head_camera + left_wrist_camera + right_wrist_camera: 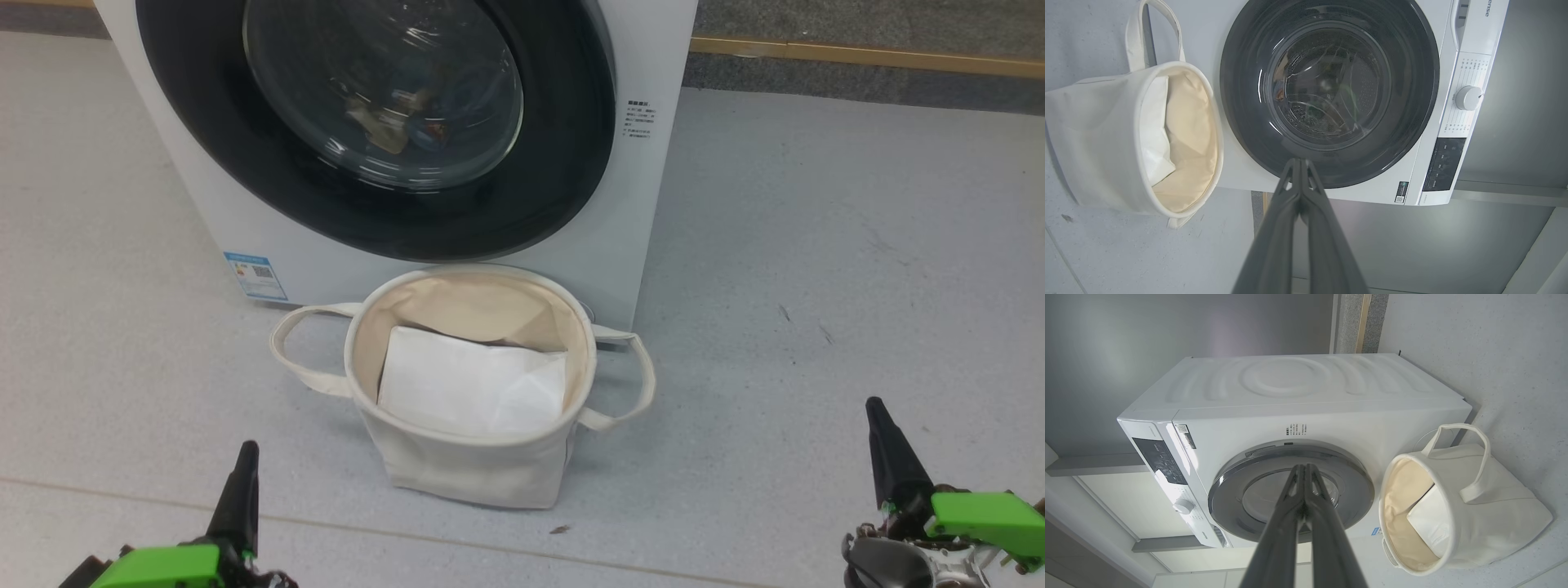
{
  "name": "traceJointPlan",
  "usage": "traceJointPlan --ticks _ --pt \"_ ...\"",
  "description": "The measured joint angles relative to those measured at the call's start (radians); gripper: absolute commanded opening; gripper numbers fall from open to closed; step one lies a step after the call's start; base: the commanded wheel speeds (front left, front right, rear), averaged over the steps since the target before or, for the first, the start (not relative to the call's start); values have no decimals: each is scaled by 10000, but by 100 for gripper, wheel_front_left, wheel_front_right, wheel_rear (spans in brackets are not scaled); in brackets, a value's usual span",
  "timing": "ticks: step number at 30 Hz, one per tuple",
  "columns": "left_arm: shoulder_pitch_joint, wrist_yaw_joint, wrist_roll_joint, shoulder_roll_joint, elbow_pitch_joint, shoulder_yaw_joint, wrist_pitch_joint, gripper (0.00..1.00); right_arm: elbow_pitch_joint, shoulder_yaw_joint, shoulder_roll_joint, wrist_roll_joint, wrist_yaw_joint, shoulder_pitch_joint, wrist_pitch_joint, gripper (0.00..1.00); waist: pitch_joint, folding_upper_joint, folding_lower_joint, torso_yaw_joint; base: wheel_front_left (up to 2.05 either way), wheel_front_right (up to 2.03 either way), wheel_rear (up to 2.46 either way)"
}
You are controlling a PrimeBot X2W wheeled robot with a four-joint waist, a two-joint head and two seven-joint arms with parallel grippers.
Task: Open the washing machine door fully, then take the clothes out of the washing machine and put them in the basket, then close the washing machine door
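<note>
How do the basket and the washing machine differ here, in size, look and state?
The basket is far smaller than the washing machine. The basket is soft cream canvas; the washing machine is a rigid white box. The basket is open-topped, holding a flat white folded sheet; the washing machine has its door shut. Both stand on the grey floor.

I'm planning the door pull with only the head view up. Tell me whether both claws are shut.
Observer: The left claw is shut; its wrist view shows the two fingers meeting at the tips.
Operator: Now the right one.
Observer: The right claw is shut too, fingers pressed together, with the washing machine door beyond them.
Operator: Report the door's upper edge; it's cut off here.
Observer: From the right wrist view, its whole rim sits flush against the washing machine front, closed.
</note>
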Motion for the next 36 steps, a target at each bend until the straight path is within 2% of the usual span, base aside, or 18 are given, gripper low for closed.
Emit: traceJointPlan --ticks 36 --pt "0 0 0 0 0 0 0 0 0 0 0 0 0 0 0 0 0 0 0 0 0 0 0"
